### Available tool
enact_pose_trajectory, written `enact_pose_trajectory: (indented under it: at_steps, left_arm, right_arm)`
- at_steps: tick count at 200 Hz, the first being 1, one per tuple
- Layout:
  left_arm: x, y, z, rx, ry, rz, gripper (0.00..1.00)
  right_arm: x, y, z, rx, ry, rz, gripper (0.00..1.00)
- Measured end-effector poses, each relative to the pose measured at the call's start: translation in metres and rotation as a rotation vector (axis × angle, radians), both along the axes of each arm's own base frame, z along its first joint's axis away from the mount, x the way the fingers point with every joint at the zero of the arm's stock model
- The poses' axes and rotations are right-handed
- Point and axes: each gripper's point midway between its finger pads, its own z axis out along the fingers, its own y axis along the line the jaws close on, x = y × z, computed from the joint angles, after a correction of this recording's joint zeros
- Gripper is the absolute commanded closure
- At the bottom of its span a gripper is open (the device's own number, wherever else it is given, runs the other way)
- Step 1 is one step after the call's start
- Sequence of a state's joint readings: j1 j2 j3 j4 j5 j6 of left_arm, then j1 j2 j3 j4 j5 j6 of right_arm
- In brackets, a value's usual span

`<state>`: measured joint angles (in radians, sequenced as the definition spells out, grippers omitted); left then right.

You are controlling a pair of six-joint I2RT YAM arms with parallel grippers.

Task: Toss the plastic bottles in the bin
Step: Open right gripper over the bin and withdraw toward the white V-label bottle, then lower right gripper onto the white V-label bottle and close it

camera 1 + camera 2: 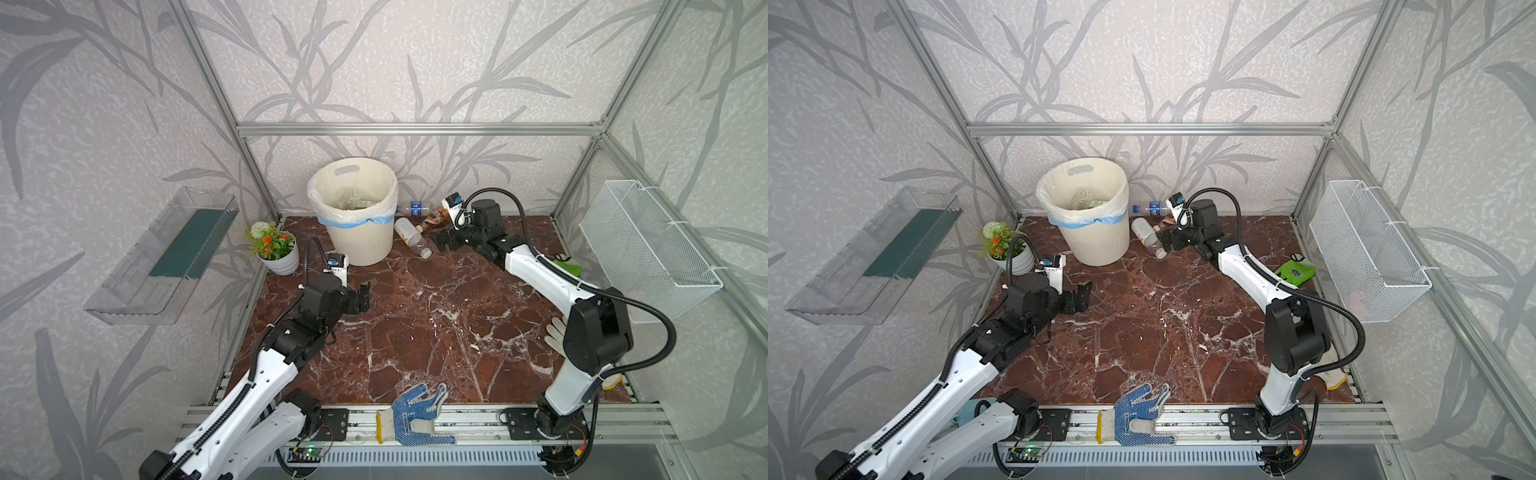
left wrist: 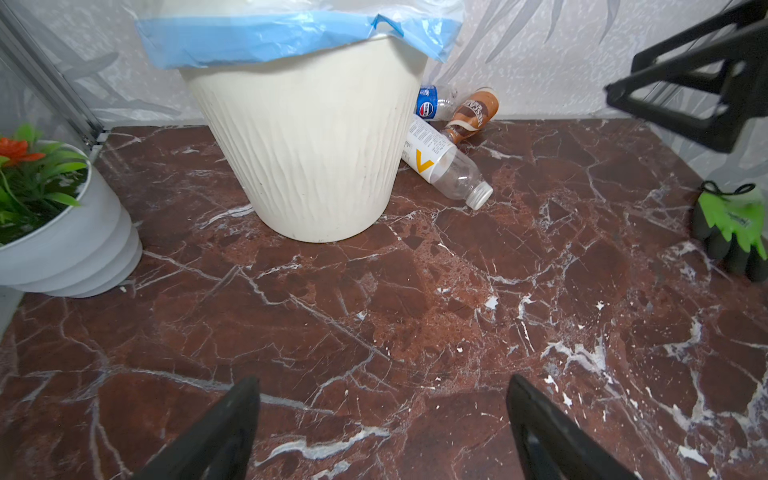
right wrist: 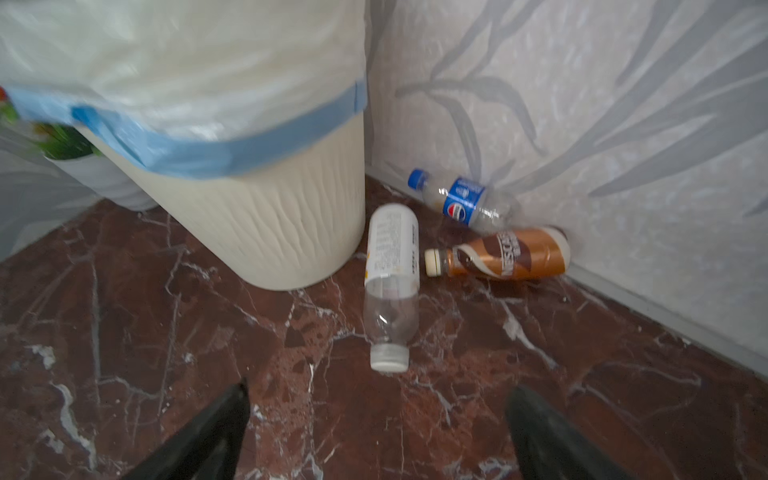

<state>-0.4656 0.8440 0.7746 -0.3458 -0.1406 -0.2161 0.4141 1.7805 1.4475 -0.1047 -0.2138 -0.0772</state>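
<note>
Desk [image 1: 415, 332], red-brown marbled slab: walled behind, bare across its middle.
Bin [image 1: 361, 245], cream-white ribbed round plastic bucket, blue-banded clear liner: at the back wall.
Right tool [image 3: 380, 390]: spread, empty, just right of the bin; the nearer one.
Left tool [image 2: 382, 382]: spread, empty, before the bin.
Clear white-labelled plastic bottle [image 3: 390, 286]: lying just beside the bin, long axis running cap-first toward the right tool.
Brown-labelled bottle [image 3: 511, 253], blue-labelled bottle [image 3: 465, 203]: behind it, along the wall.
</note>
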Motion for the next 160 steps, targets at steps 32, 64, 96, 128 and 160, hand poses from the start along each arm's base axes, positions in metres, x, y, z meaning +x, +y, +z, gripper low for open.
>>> enact_pose_trajectory:
  at_steps: [32,64,96,128,160]
  left_arm:
    - [0.005,0.003,0.023,0.063,-0.052,-0.009,0.08]
    - [0.009,0.008,0.021,0.075,-0.047,-0.001,0.08]
    - [0.011,0.014,0.020,0.074,-0.039,0.016,0.08]
    - [0.011,0.018,0.023,0.059,-0.045,0.022,0.08]
    - [0.011,0.018,0.023,0.047,-0.045,0.015,0.08]
  right_arm:
    - [0.020,0.002,-0.040,-0.060,0.059,-0.028,0.05]
    - [0.055,0.014,-0.075,-0.076,0.076,-0.049,0.05]
    - [0.083,0.026,-0.106,-0.059,0.100,-0.065,0.04]
    - [0.117,0.048,-0.115,-0.021,0.101,-0.078,0.04]
    - [0.139,0.068,-0.115,-0.032,0.109,-0.064,0.05]
